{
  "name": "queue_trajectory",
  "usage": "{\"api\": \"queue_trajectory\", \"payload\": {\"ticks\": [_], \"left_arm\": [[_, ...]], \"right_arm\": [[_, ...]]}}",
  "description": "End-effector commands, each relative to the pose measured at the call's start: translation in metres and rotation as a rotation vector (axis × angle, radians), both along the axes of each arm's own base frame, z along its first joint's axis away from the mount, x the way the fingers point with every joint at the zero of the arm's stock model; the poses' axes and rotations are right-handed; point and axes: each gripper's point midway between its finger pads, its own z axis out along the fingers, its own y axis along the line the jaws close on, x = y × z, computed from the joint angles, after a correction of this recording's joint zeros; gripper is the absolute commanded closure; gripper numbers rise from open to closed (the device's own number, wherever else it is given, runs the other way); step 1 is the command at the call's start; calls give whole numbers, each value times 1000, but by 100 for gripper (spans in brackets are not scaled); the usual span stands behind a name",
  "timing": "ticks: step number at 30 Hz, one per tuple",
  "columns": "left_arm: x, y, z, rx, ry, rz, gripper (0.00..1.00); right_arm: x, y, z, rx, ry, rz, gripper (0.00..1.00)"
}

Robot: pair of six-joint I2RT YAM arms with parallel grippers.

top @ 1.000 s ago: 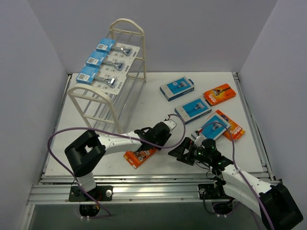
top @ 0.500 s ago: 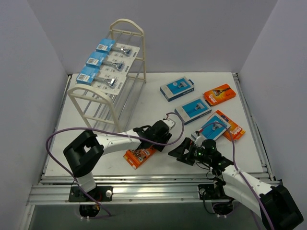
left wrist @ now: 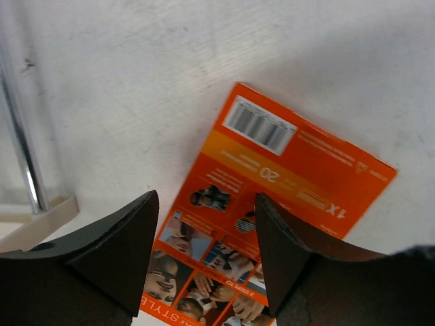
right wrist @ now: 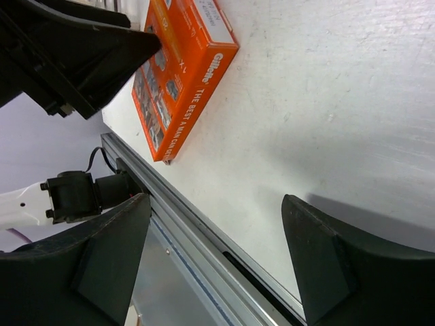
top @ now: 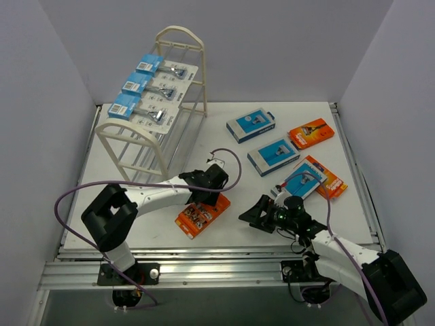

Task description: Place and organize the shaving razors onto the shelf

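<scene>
Since approx. one sec. ago the left gripper (top: pixel 207 197) has gone from the right side of the orange box (top: pixel 202 216) to a pos. over its far end, closer to the shelf (top: pixel 181 29), and its fingers have spread more. In the left wrist view the two fingers stand apart w/ nothing clamped. The box lies flat on the table (top: pixel 224 146) under them, seen in the gap. The right gripper (top: pixel 253 212) has stayed in about the same place. Its fingers are also apart and empty, pointing toward the box. My reading: the left arm lines up for a pick, i.e. this box goes to the shelf next, but there is no grip yet.

The box is a flat orange carton, back side up w/ barcode, small photos and white print. One long side reads "Gillette". It lies diagonal near the front edge, near the shelf's foot. Three blister cards (top: pixel 146 88) sit on the top tier already. Five other packs (top: pixel 273 156) wait on the right.
</scene>
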Motion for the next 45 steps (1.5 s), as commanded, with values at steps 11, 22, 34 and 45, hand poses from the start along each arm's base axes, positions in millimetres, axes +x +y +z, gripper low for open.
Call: {"api": "queue_trajectory", "payload": {"ticks": [11,22,34,45], "left_arm": [[40,30,18,-99,-54,278,32],[41,45,-5,-113,6,372,35],[16,26,-40,-146,131,309,39],[-9,3,-22,-224,159,250,42]], "right_arm": [[8,40,6,31,-60,36,32],[24,73,12,75,-89,46,36],[35,94,-2,134,-35,32,34],[31,104,10,249,-66,38,34]]}}
